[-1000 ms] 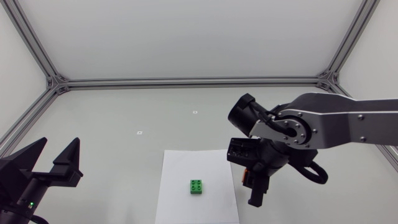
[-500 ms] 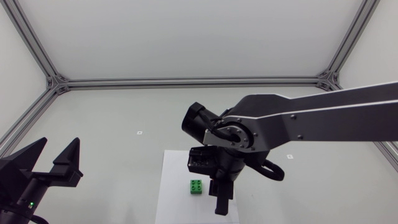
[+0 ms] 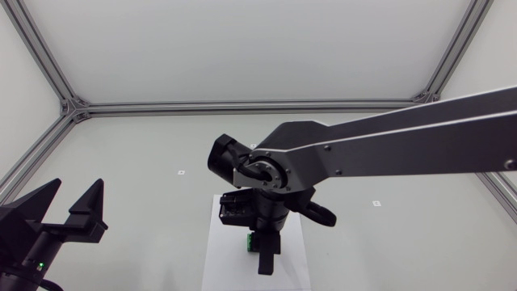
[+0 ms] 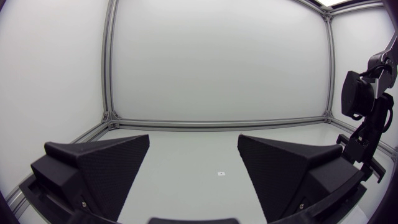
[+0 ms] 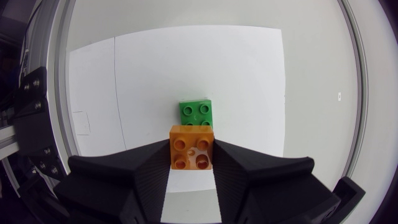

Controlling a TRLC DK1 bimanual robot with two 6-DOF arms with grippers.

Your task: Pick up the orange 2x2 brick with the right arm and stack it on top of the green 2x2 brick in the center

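Key relation: from the wrist, the green brick (image 5: 196,112) lies at 12 o'clock from the orange brick (image 5: 191,146), just ahead of it and lower. Their near edges meet in that view, so I cannot tell the height gap.
Axis: both bricks are square with no long side. Their edges look close to parallel.
Nearer arm: the right arm, which is directly over the target. The left is well apart, at 8 o'clock on the counter (image 3: 145,153).
Right arm pose: it enters from 3 o'clock and reaches past the middle, with the wrist turned down over the white sheet (image 3: 216,252).
Right fingers (image 5: 143,171): pinching the orange brick from two sides, studs up toward the wrist.
Left fingers (image 4: 106,165): spread wide, with nothing between them.
Green brick, from above: it sits on the sheet at 6 o'clock of the counter's centre. Only a sliver shows under the wrist.
Step, as I judge it: lining up over the target; the bricks are not yet stacked.
Next move calls for: a short shift toward 12 o'clock in the wrist view, then a straight descent with the studs matched.
Risk: a small offset could tip or push the green brick.
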